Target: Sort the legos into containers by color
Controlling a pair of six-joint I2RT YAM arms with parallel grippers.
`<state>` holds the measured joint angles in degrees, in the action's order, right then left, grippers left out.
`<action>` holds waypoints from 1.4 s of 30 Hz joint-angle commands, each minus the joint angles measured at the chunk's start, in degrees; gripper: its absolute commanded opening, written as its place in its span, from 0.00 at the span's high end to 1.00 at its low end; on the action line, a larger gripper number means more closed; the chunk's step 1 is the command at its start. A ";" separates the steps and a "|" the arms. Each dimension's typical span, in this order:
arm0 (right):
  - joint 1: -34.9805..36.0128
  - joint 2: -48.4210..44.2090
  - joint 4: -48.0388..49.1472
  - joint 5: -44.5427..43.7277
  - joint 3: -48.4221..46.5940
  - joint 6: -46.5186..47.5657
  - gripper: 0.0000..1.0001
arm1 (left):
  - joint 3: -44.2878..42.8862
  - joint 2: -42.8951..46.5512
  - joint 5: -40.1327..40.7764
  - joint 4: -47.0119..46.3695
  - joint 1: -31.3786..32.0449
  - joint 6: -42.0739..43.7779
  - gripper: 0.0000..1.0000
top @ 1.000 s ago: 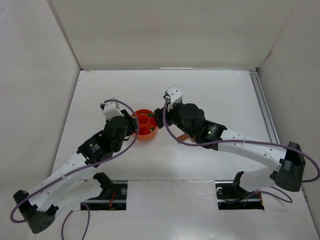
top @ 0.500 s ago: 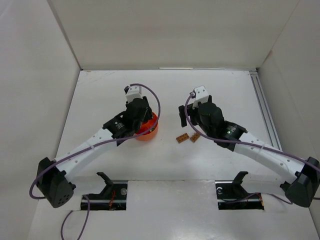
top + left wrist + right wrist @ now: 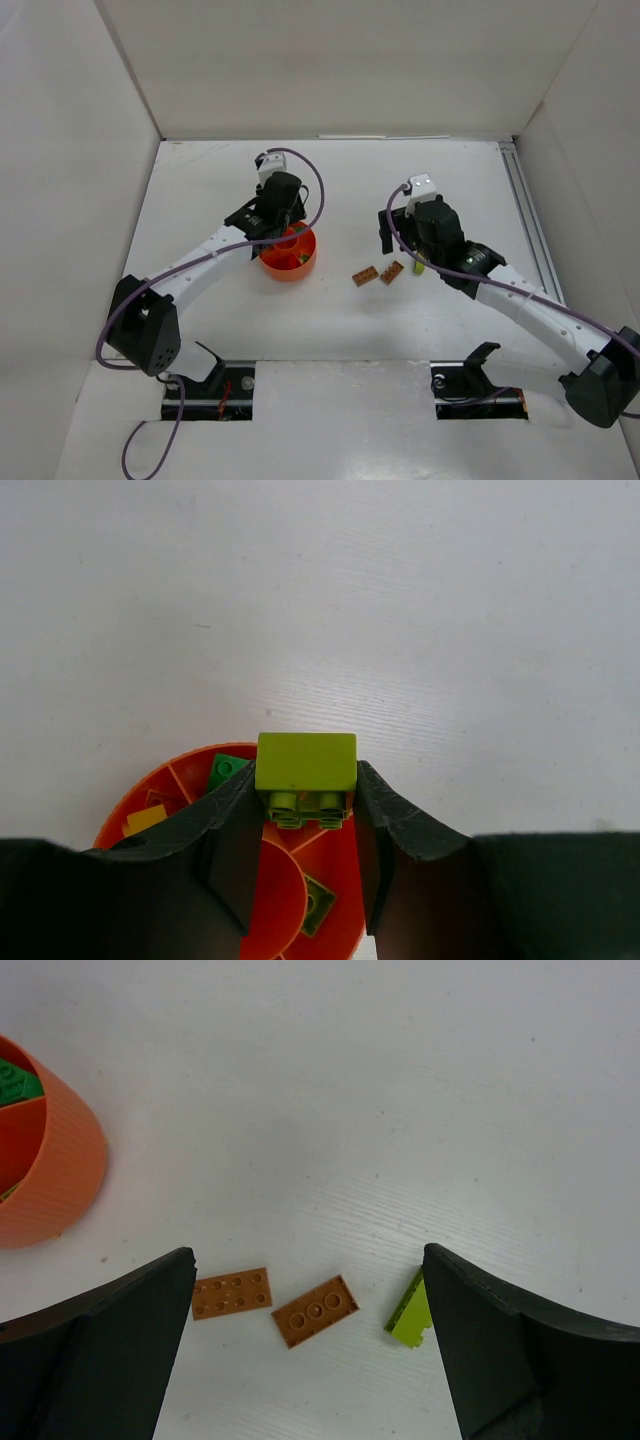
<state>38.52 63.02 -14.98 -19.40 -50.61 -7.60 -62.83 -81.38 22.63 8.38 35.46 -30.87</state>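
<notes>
My left gripper (image 3: 305,820) is shut on a lime-yellow brick (image 3: 305,765) and holds it over the red-orange bowl (image 3: 345,880), which holds green and yellow bricks. In the top view the left gripper (image 3: 285,228) is above the bowl (image 3: 290,262). My right gripper (image 3: 305,1350) is open and empty above two flat brown bricks (image 3: 232,1293) (image 3: 315,1309). A lime-yellow brick (image 3: 412,1312) lies by its right finger. In the top view the brown bricks (image 3: 364,275) (image 3: 391,271) lie just left of the right gripper (image 3: 400,245), and the lime brick (image 3: 418,268) peeks out under it.
White walls close the table at the back and both sides. A metal rail (image 3: 530,225) runs along the right side. Two black mounts (image 3: 215,362) (image 3: 478,360) stand at the near edge.
The left arm has swung toward the back rim of the bowl with the lime-yellow brick. The right arm has pulled away to the right, uncovering the brown bricks.
</notes>
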 commanded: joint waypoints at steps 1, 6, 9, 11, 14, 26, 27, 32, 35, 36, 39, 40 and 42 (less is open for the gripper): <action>-1.35 -1.33 0.83 1.64 0.59 -0.14 0.00 | -2.47 -0.44 -1.36 -1.79 -1.36 0.46 1.00; -3.19 -1.85 0.83 2.79 1.13 -0.14 0.00 | -2.47 -0.97 -1.98 -2.41 -1.36 0.99 1.00; -3.81 -2.46 0.83 2.79 1.74 -0.14 0.00 | -2.47 -1.50 -1.98 -2.41 -1.36 0.99 1.00; -4.42 -2.47 0.83 2.79 1.74 -0.14 0.00 | -2.47 -1.50 -1.98 -2.41 -1.36 0.99 1.00; -4.95 -3.00 0.83 3.31 1.74 -0.14 0.00 | -2.47 -0.97 -1.98 -2.41 -1.36 0.99 1.00; -6.62 -3.52 0.31 3.84 1.74 0.92 0.00 | -2.47 -0.97 -1.98 -2.41 -1.36 0.99 1.00; -6.62 -4.04 -0.22 3.84 1.74 0.92 0.00 | -2.47 -0.97 -1.98 -2.41 -1.36 0.99 1.00; -7.67 -4.57 -0.22 4.37 2.27 1.97 0.00 | -0.46 1.22 -6.18 -2.41 -1.36 2.30 1.00; -8.20 -4.58 -0.22 4.90 2.27 2.49 0.00 | 0.25 3.24 -7.34 -3.55 -0.49 3.45 1.00; -8.20 -4.58 -0.22 5.42 2.27 2.50 0.00 | 0.95 3.25 -7.34 -3.55 0.56 4.41 1.00; -8.73 -4.58 -0.22 5.42 2.80 2.50 0.00 | 1.56 4.66 -8.12 -3.55 1.28 4.95 1.00; -8.73 -4.58 -0.22 5.95 2.80 2.50 0.00 | 1.57 5.44 -8.83 -3.55 1.28 4.95 1.00; -8.73 -5.10 -0.22 5.95 2.80 3.02 0.00 | 2.10 6.32 -9.36 -3.55 1.28 4.95 1.00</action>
<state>30.33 59.61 -16.34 -14.33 -47.79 -5.67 -61.39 -78.39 14.83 6.92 36.71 -27.22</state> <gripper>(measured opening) 0.994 0.333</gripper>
